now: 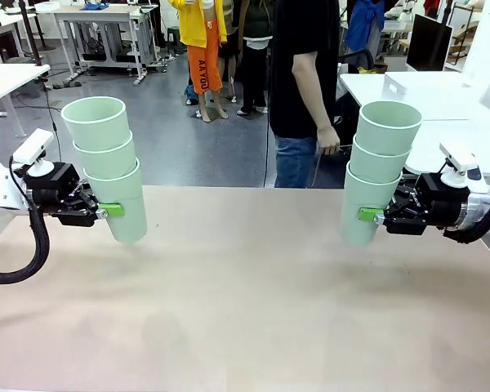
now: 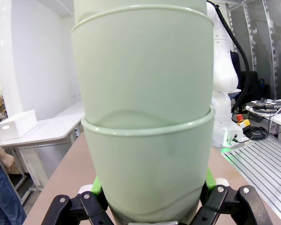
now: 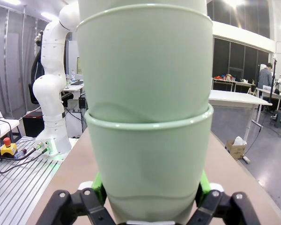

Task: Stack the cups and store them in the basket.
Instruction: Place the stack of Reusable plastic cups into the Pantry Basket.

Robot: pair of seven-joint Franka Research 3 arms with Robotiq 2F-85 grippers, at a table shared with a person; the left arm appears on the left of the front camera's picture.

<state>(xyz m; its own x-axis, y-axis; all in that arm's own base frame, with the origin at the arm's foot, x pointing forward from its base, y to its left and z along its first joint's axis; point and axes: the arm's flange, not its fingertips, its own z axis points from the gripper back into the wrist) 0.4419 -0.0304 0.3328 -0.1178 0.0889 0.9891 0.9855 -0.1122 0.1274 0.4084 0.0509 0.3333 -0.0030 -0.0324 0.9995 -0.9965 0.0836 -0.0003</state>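
Two stacks of three pale mint-green cups hang above the table. My left gripper (image 1: 114,211) is shut on the bottom cup of the left stack (image 1: 108,163), which tilts a little. At the right, my right gripper (image 1: 367,214) is shut on the bottom cup of the other stack (image 1: 377,167). In the left wrist view the held cups (image 2: 145,122) stand between the green pads (image 2: 97,186). The right wrist view has its cups (image 3: 147,122) close up between the pads (image 3: 98,183). The basket is out of view.
The brown table (image 1: 245,302) is bare between the two arms. A person in a black shirt (image 1: 304,73) stands at the far edge, one hand hanging. A white lidded box (image 2: 16,124) sits on a side table. White tables stand behind (image 1: 441,90).
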